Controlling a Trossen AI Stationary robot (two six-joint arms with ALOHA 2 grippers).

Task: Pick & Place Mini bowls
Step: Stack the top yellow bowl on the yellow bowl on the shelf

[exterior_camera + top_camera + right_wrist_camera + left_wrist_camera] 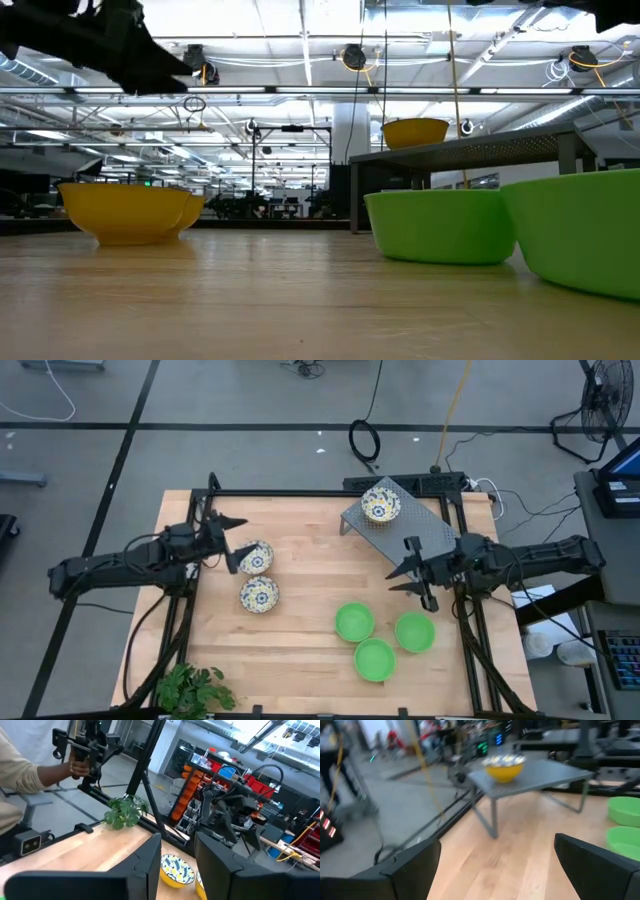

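While both arms hover empty over the table (300, 660), the left gripper (232, 538) gapes wide beside 2 floral bowls (256, 557) at 9 o'clock. The right gripper (415, 569) is also open. 1 floral bowl (381, 504) sits on the rack (425, 530) at 1 o'clock; 3 green bowls (354, 622) cluster at 5 o'clock.

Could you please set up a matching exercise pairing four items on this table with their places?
Things:
1. floral bowl
2. green bowls
3. left end effector
4. plant

Places:
A. front left table corner
B. on the grey rack
C. beside two floral bowls on the wood
D. clustered at front right

Pairs: 1-B, 2-D, 3-C, 4-A
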